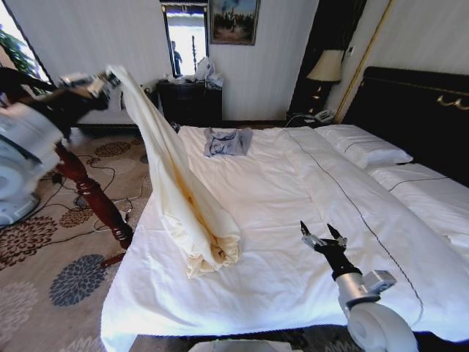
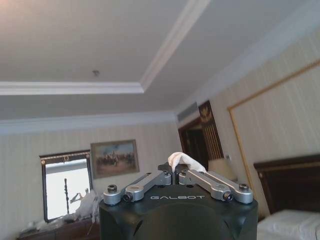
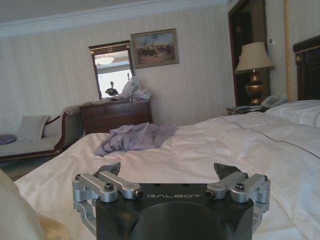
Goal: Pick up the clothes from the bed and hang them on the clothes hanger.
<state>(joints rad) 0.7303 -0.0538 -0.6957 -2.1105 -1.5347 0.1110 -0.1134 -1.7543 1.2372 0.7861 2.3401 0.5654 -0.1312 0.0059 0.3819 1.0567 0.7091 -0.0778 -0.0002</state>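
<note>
One garment [image 1: 176,183] only, cream, pinched by closed left gripper [image 1: 102,82] and raised high off bed [image 1: 293,191] for draping, hem trailing on sheet; right gripper [image 1: 323,237] open, idle, low above bed.

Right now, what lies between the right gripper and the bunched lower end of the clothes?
Bare white sheet of the bed, seen in the head view between the right gripper and the clothes.

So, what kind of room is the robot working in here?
Most likely a hotel bedroom: a wide bed with white sheets and a black headboard, a bedside lamp beside a telephone, and a framed painting above a dark dresser.
</note>
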